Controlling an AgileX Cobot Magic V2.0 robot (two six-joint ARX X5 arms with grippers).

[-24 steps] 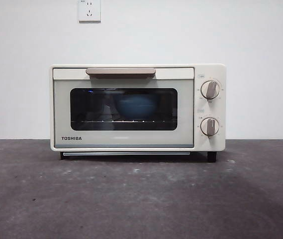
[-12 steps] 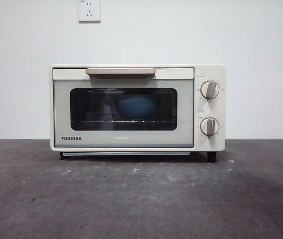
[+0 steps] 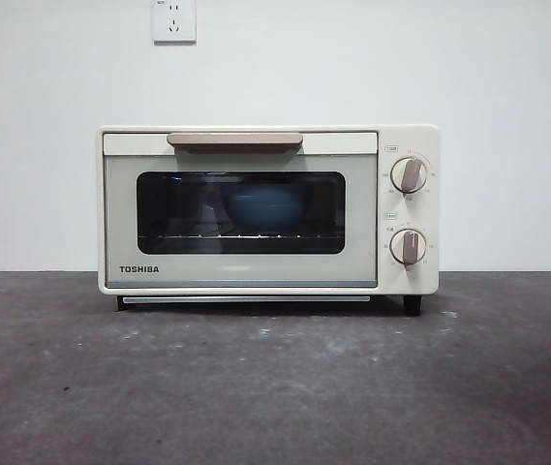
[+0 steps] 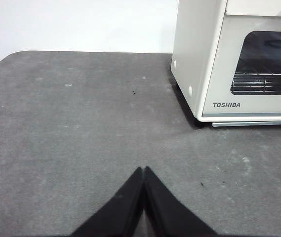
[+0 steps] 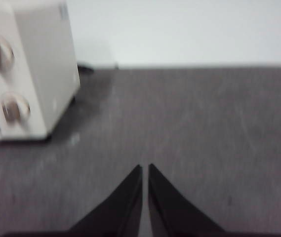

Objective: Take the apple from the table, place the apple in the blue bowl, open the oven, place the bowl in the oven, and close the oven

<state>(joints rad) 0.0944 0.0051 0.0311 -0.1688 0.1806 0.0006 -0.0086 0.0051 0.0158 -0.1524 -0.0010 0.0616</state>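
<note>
The cream-white oven point(image 3: 267, 208) stands on the dark grey table point(image 3: 275, 387) with its door shut. Through the dark glass I make out the blue bowl point(image 3: 263, 209) resting on the rack inside. The apple is hidden from view. My left gripper point(image 4: 143, 170) hovers shut above the table, off the oven's point(image 4: 239, 59) left front corner, holding nothing. My right gripper point(image 5: 145, 168) is shut too, over bare table off the oven's point(image 5: 26, 69) knob side. Neither arm appears in the front view.
A white wall with a power socket point(image 3: 173, 19) rises behind the oven. Two grey knobs point(image 3: 409, 174) sit on the oven's right panel. The beige bar handle point(image 3: 234, 141) runs along the door's top.
</note>
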